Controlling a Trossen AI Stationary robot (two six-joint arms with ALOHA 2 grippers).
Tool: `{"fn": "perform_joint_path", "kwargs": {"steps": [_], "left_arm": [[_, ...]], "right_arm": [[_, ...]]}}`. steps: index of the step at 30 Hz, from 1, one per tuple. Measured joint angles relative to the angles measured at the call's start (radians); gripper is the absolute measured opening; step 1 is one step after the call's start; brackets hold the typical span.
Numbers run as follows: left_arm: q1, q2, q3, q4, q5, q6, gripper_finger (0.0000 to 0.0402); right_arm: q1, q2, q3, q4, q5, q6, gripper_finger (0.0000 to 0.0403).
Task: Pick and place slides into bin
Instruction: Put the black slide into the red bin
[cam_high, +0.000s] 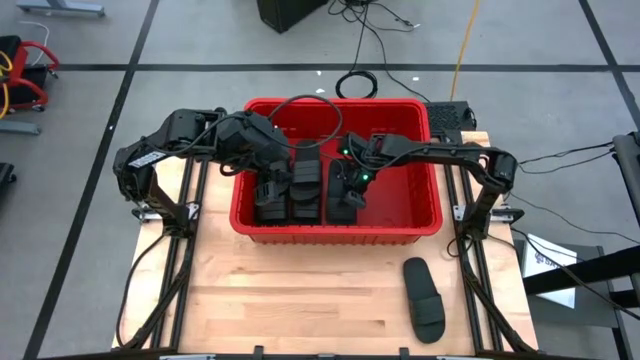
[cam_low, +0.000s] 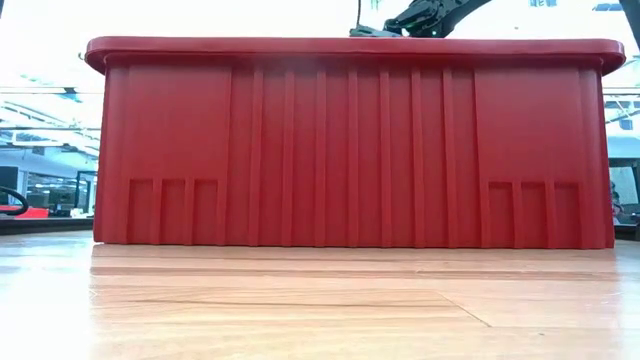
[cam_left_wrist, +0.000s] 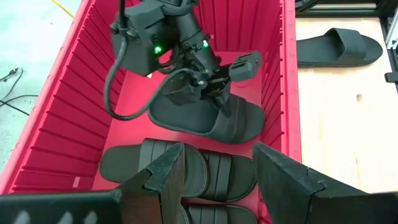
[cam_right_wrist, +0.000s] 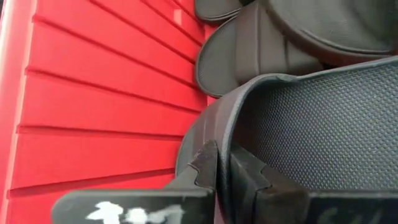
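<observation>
The red bin (cam_high: 400, 225) stands at the table's far middle; in the low view its near wall (cam_low: 350, 140) hides the inside. Several black slides lie side by side on its floor (cam_left_wrist: 155, 165). My right gripper (cam_high: 352, 185) is down inside the bin, shut on another slide (cam_left_wrist: 208, 118). My left gripper (cam_left_wrist: 217, 165) is open and empty, above the slides in the bin's left part (cam_high: 272, 170). One more slide (cam_high: 425, 298) lies sole down on the table, near right of the bin. My right gripper pinches the slide's strap between its two fingers, one on the outer side, one on the textured footbed side. In the left wrist view the fingers (cam_left_wrist: 217, 78) come from above, slanting down. The slide lies low in the bin; I cannot tell if it rests on the floor.
The bin's ribbed walls (cam_right_wrist: 93, 93) close in my right gripper; my left gripper is high above it. Bare wooden table (cam_high: 300, 300) lies in front of the bin. Cables run on the floor behind the table.
</observation>
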Motion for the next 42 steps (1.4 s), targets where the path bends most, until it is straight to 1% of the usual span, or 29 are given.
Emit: {"fn": "perform_joint_path", "kwargs": {"steps": [4, 7, 19, 25, 31, 35, 37, 40, 42], "left_arm": [[0.000, 0.000, 0.000, 0.000, 0.000, -0.004, 0.0184], [0.000, 0.000, 0.000, 0.000, 0.000, -0.004, 0.0184], [0.000, 0.000, 0.000, 0.000, 0.000, -0.004, 0.0184], [0.000, 0.000, 0.000, 0.000, 0.000, -0.004, 0.0184], [0.000, 0.000, 0.000, 0.000, 0.010, -0.004, 0.0184], [0.000, 0.000, 0.000, 0.000, 0.010, -0.003, 0.0184], [0.000, 0.000, 0.000, 0.000, 0.010, -0.003, 0.0184], [0.000, 0.000, 0.000, 0.000, 0.010, -0.003, 0.0184], [0.000, 0.000, 0.000, 0.000, 0.010, -0.003, 0.0184]], "right_arm": [[0.023, -0.001, 0.000, 0.004, 0.014, -0.002, 0.0012], [0.034, -0.001, 0.000, 0.001, 0.045, -0.001, 0.0017], [0.034, -0.001, 0.000, 0.004, 0.048, 0.004, 0.0059], [0.034, -0.001, 0.000, 0.025, 0.074, 0.000, 0.0093], [0.036, -0.001, 0.000, 0.031, 0.127, 0.006, 0.0143], [0.036, -0.001, 0.000, 0.038, 0.131, 0.026, 0.0176], [0.036, -0.001, 0.000, 0.047, 0.151, 0.028, 0.0190], [0.033, 0.000, 0.000, 0.061, 0.161, 0.029, 0.0205], [0.033, -0.001, 0.000, 0.064, 0.203, 0.029, 0.0212]]}}
